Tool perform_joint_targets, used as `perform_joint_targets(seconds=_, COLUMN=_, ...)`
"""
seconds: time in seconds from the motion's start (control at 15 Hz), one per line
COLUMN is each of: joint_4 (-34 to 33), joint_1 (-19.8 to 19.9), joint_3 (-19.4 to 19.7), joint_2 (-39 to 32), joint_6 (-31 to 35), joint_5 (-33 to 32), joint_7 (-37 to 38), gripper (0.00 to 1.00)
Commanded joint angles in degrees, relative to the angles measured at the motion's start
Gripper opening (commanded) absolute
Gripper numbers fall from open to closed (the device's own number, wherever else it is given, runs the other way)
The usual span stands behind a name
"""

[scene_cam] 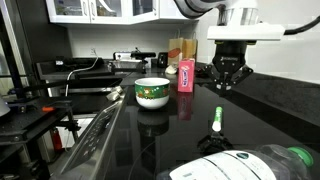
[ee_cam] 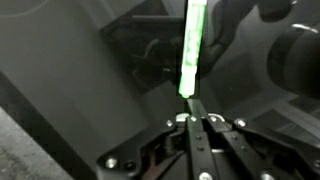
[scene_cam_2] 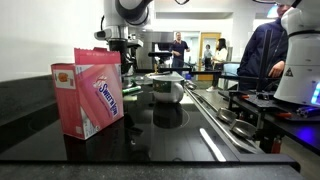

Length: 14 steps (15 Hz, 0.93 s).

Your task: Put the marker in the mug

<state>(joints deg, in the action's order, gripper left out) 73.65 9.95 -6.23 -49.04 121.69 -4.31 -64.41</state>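
Observation:
The marker (scene_cam: 216, 121), green with a white end, lies on the glossy black counter. In the wrist view it shows as a blurred green streak (ee_cam: 189, 55) just beyond my fingertips. My gripper (scene_cam: 223, 88) hangs above the marker with a gap between them, and its fingers are closed together (ee_cam: 195, 108) on nothing. It also shows in an exterior view (scene_cam_2: 118, 48) behind the carton. The squat white mug (scene_cam: 152, 93) with a green band stands on the counter to the left of the gripper, apart from it. It also shows in an exterior view (scene_cam_2: 167, 88).
A tall pink carton (scene_cam: 186, 76) stands behind the mug, large in the foreground in an exterior view (scene_cam_2: 88, 92). A big white bottle with a green cap (scene_cam: 255, 163) lies at the near edge. People stand in the background (scene_cam_2: 265, 55).

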Motion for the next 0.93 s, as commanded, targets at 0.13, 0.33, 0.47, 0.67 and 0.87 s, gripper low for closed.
perform_joint_targets(seconds=0.13, joint_4=5.8, joint_1=0.5, joint_3=0.3, joint_2=4.1, joint_6=2.6, joint_5=-0.2, joint_7=-1.1, gripper=0.33)
perform_joint_targets(seconds=0.33, joint_4=5.6, joint_1=1.1, joint_3=0.7, joint_2=2.8, joint_6=1.9, joint_5=-0.2, joint_7=-0.9, gripper=0.55)
perform_joint_targets(seconds=0.47, joint_4=5.1, joint_1=1.4, joint_3=0.8, joint_2=1.8, joint_6=1.8, joint_5=-0.3, joint_7=-1.0, gripper=0.71)
perform_joint_targets(seconds=0.67, joint_4=3.1, joint_1=1.5, joint_3=1.4, joint_2=-0.5, joint_6=0.6, joint_5=-0.7, joint_7=-0.8, gripper=0.93)
perform_joint_targets(seconds=0.87, joint_4=1.5, joint_1=1.2, joint_3=1.6, joint_2=-2.2, joint_6=0.2, joint_5=-1.3, joint_7=-1.2, gripper=1.0)
